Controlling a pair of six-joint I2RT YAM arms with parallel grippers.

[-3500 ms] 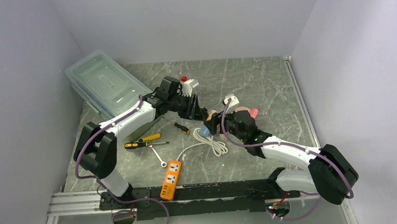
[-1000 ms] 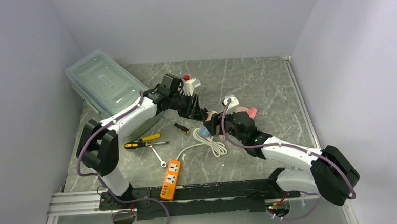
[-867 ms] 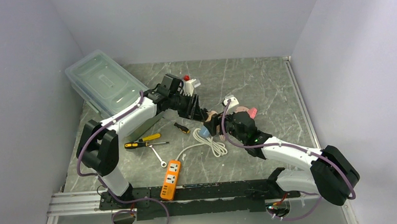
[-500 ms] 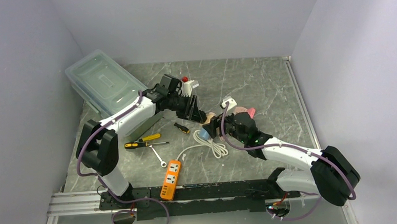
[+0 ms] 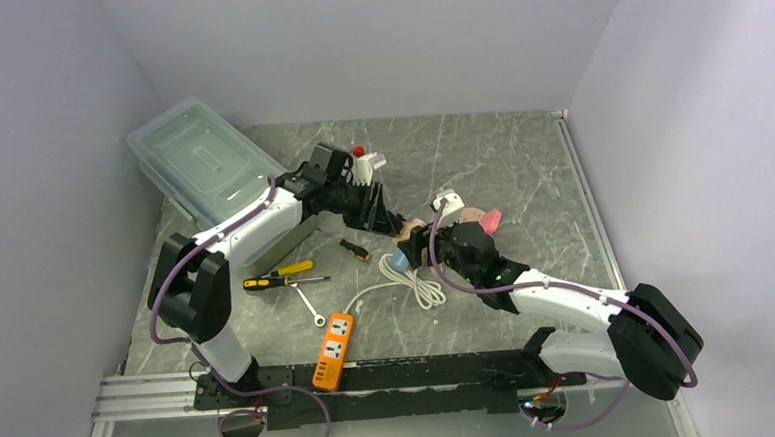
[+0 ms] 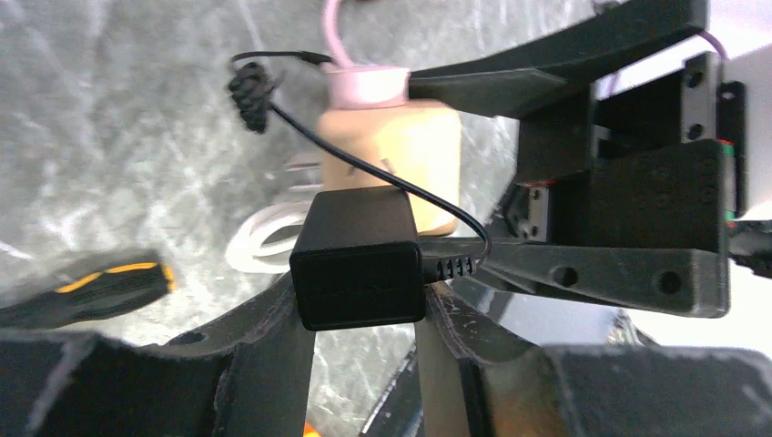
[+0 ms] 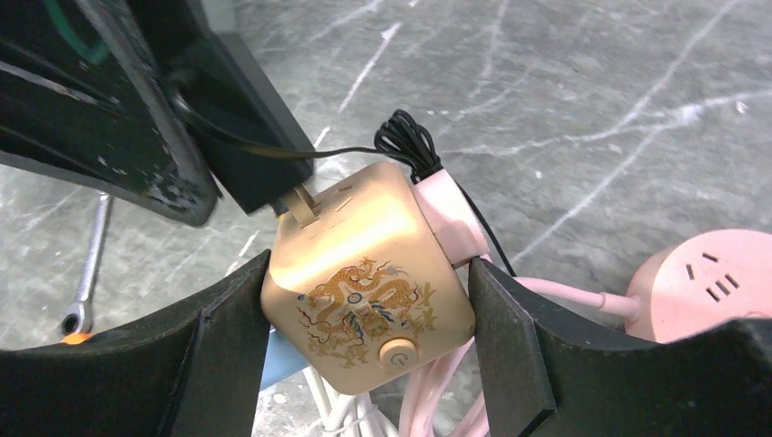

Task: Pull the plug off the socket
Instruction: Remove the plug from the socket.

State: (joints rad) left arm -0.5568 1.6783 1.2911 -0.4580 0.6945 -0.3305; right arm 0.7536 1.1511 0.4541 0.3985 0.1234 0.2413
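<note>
- The black plug point(image 6: 360, 257) is pinched between the two fingers of the left gripper point(image 6: 360, 314), low in the centre of the left wrist view.
- The left jaws are pressed onto the plug's sides, and the plug's flat end faces the camera.
- A thin black cord point(image 6: 437, 205) is seen running from the plug's side up to a tied bundle at the upper left of that view.
- The cube socket point(image 7: 369, 273), beige-gold with a dragon print and a round button, is clamped by the right gripper point(image 7: 369, 305) at the centre of the right wrist view.
- The right jaws are set wide, with one finger on each side face of the cube.
- In the right wrist view the plug point(image 7: 264, 164) is at the upper left, touching the cube's top corner.
- A brass-coloured pin is seen at that joint; whether the plug is fully out cannot be told.
- A pale pink plug point(image 7: 446, 214) is fitted on the cube's right face.
- A pink round socket point(image 7: 701, 282) lies at the right edge.
- In the top view both grippers meet at the centre of the table point(image 5: 521, 161), the left one point(image 5: 389, 221) just up-left of the right one point(image 5: 415, 243).
- A coiled white cable point(image 5: 419, 283) lies just below them.
- An orange power strip point(image 5: 334, 349) lies lower centre.
- Screwdrivers point(image 5: 281, 276) and a wrench point(image 5: 310, 308) lie at centre left.
- A clear lidded container point(image 5: 205, 163) sits at the upper left.
</note>
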